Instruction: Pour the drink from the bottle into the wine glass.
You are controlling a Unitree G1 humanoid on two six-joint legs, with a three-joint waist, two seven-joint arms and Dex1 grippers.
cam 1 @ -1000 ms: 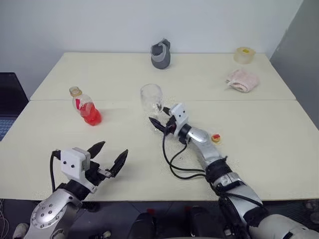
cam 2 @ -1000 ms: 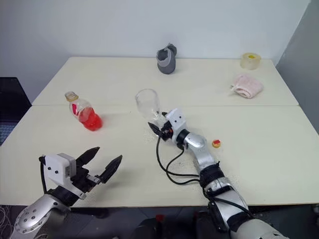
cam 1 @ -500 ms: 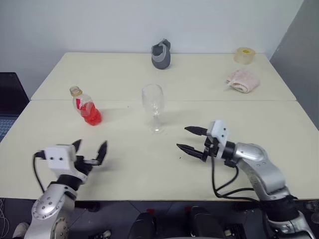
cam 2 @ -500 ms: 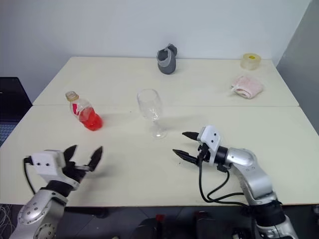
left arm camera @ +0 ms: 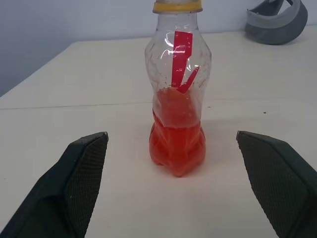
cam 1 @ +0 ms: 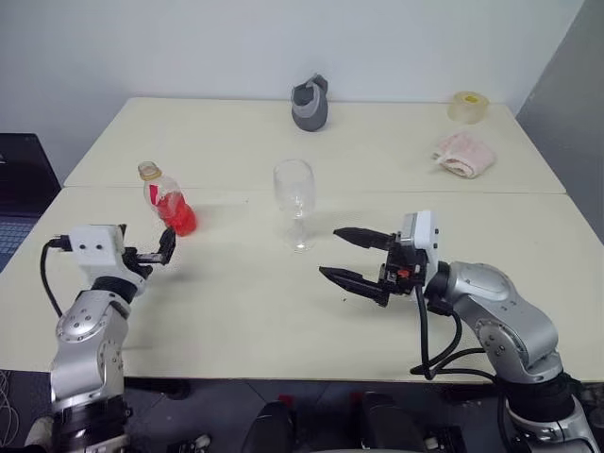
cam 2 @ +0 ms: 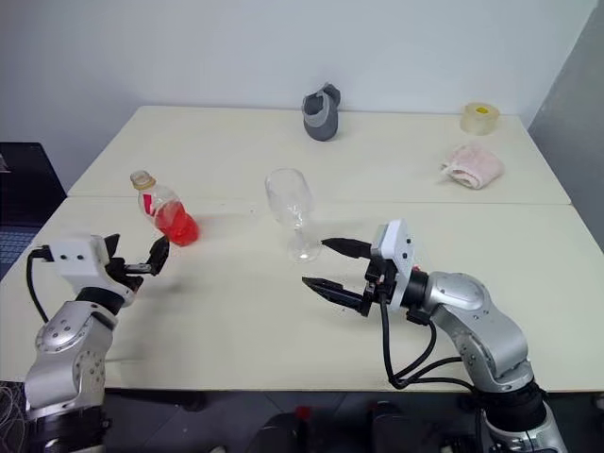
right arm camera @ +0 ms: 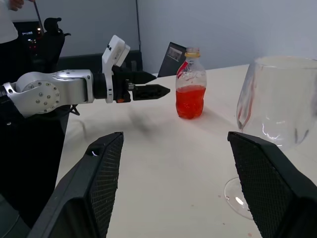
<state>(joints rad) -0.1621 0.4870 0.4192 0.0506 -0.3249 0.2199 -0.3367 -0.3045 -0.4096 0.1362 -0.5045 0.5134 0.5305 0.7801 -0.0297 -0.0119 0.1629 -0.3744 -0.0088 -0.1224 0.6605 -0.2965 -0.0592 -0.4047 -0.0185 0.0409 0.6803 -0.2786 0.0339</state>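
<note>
The bottle (cam 1: 168,200) stands upright at the table's left, clear plastic with a yellow top and red drink (left arm camera: 177,141) in its lower half. My left gripper (cam 2: 138,255) is open and level, just short of the bottle on its near side. Through the left wrist view, the bottle sits ahead in the gap between the fingers (left arm camera: 81,168) and touches neither. The wine glass (cam 1: 294,189) stands upright and empty mid-table. My right gripper (cam 1: 330,252) hangs open and empty to the right of the glass's foot, pointing left, clear of the glass.
A grey cup-like object (cam 1: 309,104) stands at the back middle. A tape roll (cam 1: 464,106) and a pink cloth (cam 1: 462,153) lie at the back right. A seam (cam 1: 472,192) joins the two tabletops. A dark screen (cam 1: 19,179) stands off the left edge.
My right gripper has left the wine glass's stem and drawn back toward me; the glass now stands free. My left gripper has moved forward and left, up to the bottle.
</note>
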